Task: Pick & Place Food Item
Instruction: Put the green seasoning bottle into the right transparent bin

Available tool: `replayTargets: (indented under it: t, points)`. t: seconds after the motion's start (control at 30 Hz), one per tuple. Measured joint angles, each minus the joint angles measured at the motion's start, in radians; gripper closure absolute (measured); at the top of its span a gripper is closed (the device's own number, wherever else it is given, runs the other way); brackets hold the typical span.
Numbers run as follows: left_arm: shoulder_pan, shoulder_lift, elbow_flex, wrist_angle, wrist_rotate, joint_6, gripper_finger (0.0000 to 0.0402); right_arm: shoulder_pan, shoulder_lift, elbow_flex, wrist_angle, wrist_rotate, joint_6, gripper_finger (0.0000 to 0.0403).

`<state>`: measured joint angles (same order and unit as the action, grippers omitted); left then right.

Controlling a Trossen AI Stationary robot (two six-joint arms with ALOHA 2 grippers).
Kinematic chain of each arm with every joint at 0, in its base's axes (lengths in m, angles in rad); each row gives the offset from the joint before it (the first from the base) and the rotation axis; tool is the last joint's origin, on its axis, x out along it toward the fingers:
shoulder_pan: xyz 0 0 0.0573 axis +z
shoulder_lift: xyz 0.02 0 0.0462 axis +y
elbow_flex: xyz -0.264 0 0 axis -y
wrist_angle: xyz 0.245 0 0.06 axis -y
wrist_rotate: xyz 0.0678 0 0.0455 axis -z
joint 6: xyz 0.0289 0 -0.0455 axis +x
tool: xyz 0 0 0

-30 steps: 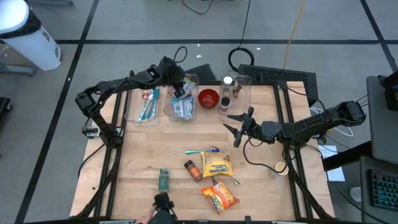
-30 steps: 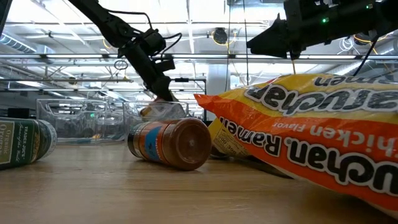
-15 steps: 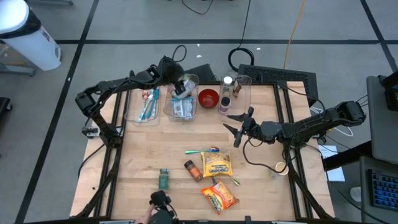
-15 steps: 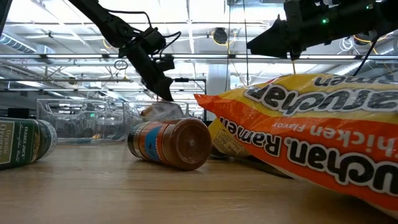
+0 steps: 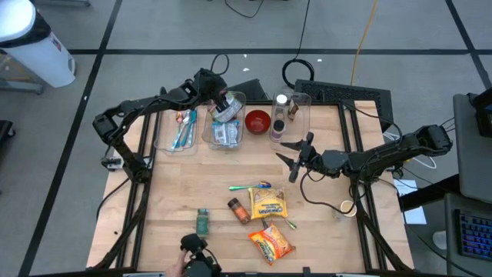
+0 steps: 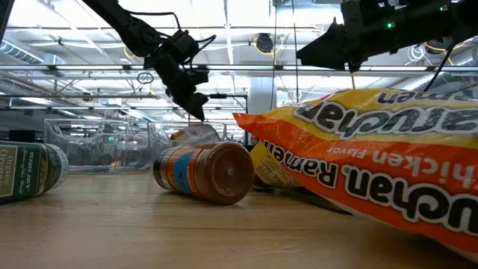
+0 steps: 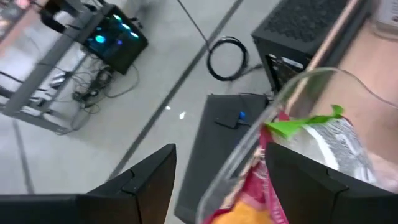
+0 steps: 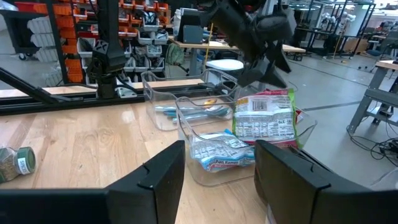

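Jaws apart on the left gripper [image 5: 221, 100], hovering just above the food packet [image 8: 263, 117], which leans at a tilt, long axis crosswise, propped in the clear bin [image 8: 214, 171] (green strip on top). Right gripper [image 5: 292, 152], fingers parted and empty, waits well short of the bin.

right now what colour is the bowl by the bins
Red; the bowl shows best in the high view.

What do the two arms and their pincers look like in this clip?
Both arms are dark, slim and jointed, with black cables looping along them. The left pincer and right pincer each end in two flat, dark, angular fingers. A small green light glows on the right arm in the low view.
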<state>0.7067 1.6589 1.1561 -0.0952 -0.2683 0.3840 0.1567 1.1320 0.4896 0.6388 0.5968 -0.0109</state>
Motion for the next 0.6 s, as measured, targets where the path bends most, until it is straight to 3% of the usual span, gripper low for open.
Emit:
replayTargets:
  t: [0.2, 0.3, 0.37, 0.6]
  points:
    - [-0.019, -0.089, 0.000, 0.018, -0.020, 0.004, 0.0146, 0.000, 0.000, 0.000, -0.004, 0.000, 0.000, 0.0218]
    - [-0.033, -0.168, 0.000, 0.016, 0.026, -0.032, 0.0147, 0.000, 0.000, 0.000, -0.004, 0.002, -0.005, 0.0218]
    - [-0.037, -0.229, 0.000, 0.013, 0.100, -0.077, 0.0147, 0.000, 0.000, 0.000, -0.004, 0.002, -0.005, 0.0218]
    - [-0.038, -0.410, 0.000, -0.018, 0.513, -0.183, 0.0147, -0.001, 0.027, 0.000, -0.002, 0.003, -0.001, 0.0218]
